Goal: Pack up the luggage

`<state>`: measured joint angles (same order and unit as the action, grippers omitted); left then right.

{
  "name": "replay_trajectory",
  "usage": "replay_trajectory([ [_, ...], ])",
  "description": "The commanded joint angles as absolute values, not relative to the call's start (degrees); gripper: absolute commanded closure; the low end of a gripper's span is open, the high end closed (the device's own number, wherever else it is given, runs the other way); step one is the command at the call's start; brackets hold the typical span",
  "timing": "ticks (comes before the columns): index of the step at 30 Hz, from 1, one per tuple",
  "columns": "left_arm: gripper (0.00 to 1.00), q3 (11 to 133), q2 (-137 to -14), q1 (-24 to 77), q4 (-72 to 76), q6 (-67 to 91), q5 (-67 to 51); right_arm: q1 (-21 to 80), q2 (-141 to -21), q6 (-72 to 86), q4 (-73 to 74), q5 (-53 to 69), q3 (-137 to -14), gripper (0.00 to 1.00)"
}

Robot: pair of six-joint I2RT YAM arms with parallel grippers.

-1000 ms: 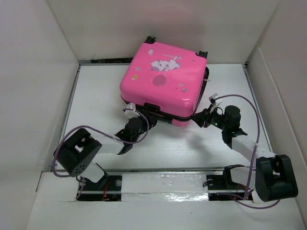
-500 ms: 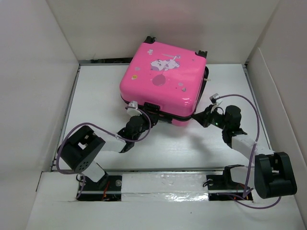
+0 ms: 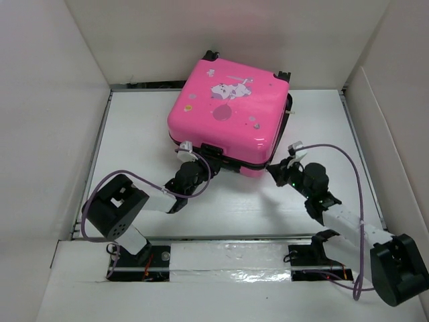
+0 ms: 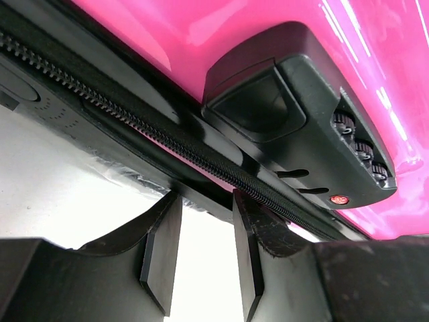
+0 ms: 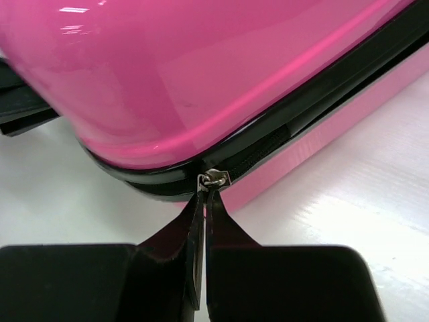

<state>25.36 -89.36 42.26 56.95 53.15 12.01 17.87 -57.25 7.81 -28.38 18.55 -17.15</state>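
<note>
The pink luggage (image 3: 228,114) lies flat on the table, lid down, with cartoon stickers on top. My left gripper (image 3: 190,163) is closed on the black rim at its near edge, just below the black zipper track (image 4: 167,137) and left of the combination lock (image 4: 315,127). My right gripper (image 3: 277,172) is at the near right corner, shut on the silver zipper pull (image 5: 213,180), where the black zipper (image 5: 268,144) meets the pink shell (image 5: 201,74).
White walls enclose the table on the left, back and right. The luggage's black wheels (image 3: 211,55) point to the back wall. Purple cables loop over both arms. A white ledge (image 3: 228,258) runs along the near edge by the arm bases.
My right arm has swung its gripper left and nearer along the luggage's near right corner with the zipper pull. My left gripper has edged slightly up toward the luggage's edge.
</note>
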Motion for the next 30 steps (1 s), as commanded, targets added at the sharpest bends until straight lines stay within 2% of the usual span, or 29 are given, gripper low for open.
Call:
replay_trajectory([
  [1, 1.0, 29.4, -91.8, 43.1, 62.0, 50.5, 9.1, 30.4, -53.3, 14.8, -24.6, 21.6, -14.5, 1.0],
  [6, 1.0, 31.1, -93.2, 44.3, 62.3, 50.0, 9.0, 41.6, -49.5, 18.9, -20.3, 12.8, -14.7, 1.0],
  [9, 1.0, 31.7, -93.9, 44.8, 62.7, 50.2, 7.9, 47.4, -49.7, 22.1, -22.9, 9.2, -14.2, 1.0],
  [12, 1.0, 31.9, -94.8, 44.8, 63.9, 50.8, 6.4, 50.8, -53.9, 23.9, -28.9, 7.7, -14.9, 1.0],
  [17, 1.0, 32.8, -95.3, 46.0, 63.4, 49.9, 5.9, 56.3, -68.1, 23.5, -33.7, 3.3, -22.9, 1.0],
  [22, 1.0, 30.2, -91.9, 46.0, 62.6, 48.4, 6.4, 58.4, -66.8, 23.4, -26.2, -9.8, -27.2, 1.0],
  [24, 1.0, 28.6, -89.9, 46.0, 62.2, 47.9, 6.2, 57.9, -59.8, 25.1, -21.9, -18.5, -25.2, 0.92],
  [25, 1.0, 28.1, -89.5, 46.0, 62.1, 47.8, 6.1, 57.1, -57.1, 27.9, -20.4, -20.9, -23.1, 0.76],
  [28, 1.0, 27.1, -88.3, 46.0, 62.1, 47.9, 5.5, 53.7, -46.6, 32.5, -16.3, -28.0, -19.3, 0.51],
  [30, 1.0, 26.9, -88.2, 46.0, 62.0, 48.0, 5.1, 50.7, -43.1, 34.0, -14.0, -29.0, -17.0, 0.47],
])
